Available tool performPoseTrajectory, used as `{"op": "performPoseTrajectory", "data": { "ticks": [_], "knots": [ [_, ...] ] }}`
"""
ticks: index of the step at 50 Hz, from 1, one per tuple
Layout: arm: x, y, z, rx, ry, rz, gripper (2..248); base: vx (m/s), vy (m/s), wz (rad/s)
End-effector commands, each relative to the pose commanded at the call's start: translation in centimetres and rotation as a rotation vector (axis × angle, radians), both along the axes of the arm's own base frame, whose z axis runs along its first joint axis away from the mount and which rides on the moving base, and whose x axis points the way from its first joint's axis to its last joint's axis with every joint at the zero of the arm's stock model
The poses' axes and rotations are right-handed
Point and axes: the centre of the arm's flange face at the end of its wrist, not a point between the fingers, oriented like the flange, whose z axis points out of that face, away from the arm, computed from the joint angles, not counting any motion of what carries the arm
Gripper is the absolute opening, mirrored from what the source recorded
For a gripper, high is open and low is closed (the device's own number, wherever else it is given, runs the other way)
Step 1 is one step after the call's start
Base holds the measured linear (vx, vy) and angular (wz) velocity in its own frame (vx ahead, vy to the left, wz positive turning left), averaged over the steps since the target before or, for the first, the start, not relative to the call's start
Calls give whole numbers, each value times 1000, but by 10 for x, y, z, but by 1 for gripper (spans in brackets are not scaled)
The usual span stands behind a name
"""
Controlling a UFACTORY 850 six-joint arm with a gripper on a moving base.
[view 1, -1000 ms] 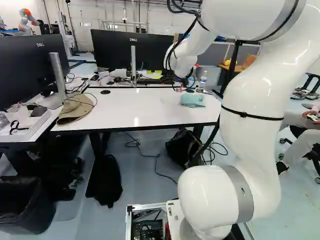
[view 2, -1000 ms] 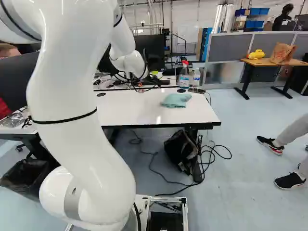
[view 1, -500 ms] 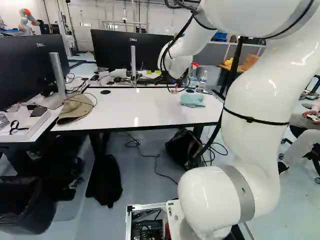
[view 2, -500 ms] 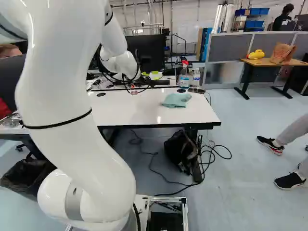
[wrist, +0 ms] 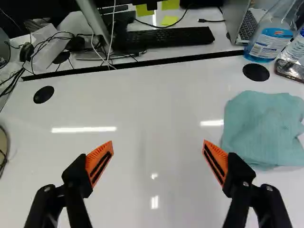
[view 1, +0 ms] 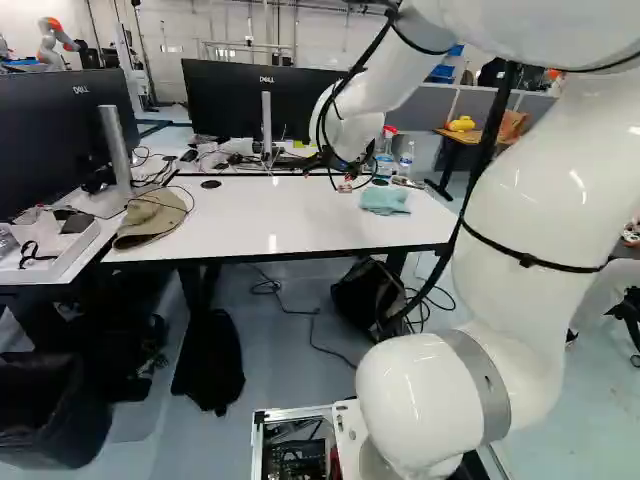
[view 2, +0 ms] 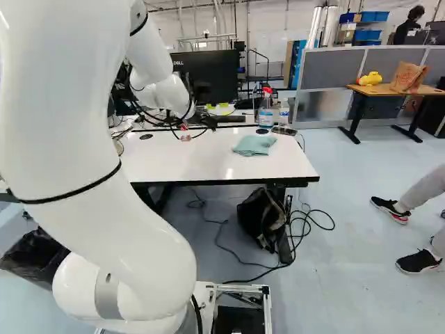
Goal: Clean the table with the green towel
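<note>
Showing a white bench [view 2: 188, 163] w/ the green towel [view 2: 255, 145] lying loosely folded on it, toward the bench's R end in the R base view. Over the bench, L of the towel in that view, the white arm [view 2: 66, 125] holds out its fingers [view 2: 185, 138]. In the wrist view these fingers [wrist: 99, 164] stand wide open, orange pads apart, bare bench b/w them; the towel is outside, just beside one pad. Behind the towel: spray bottle [wrist: 270, 38] w/ blue liquid, clear bottle [view 2: 284, 111], plus a flat dark item [wrist: 289, 70] & a black disc [wrist: 255, 72] nearer it. Well L of the towel in the L base view: tan cap [view 1: 150, 218] w/ thin cord. Below the towel, on the floor: dark bag [view 2: 261, 217].
</note>
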Motion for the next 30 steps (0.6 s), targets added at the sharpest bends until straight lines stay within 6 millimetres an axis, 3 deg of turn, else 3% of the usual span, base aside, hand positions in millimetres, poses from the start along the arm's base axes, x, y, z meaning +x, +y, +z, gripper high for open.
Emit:
{"op": "performPoseTrajectory", "data": {
  "ticks": [19, 30],
  "knots": [
    [-38, -2, 0, 0, 3, 3, 247, 0, 0, 0],
    [-39, -2, -1, -1, 2, 3, 247, 0, 0, 0]
  ]
}}
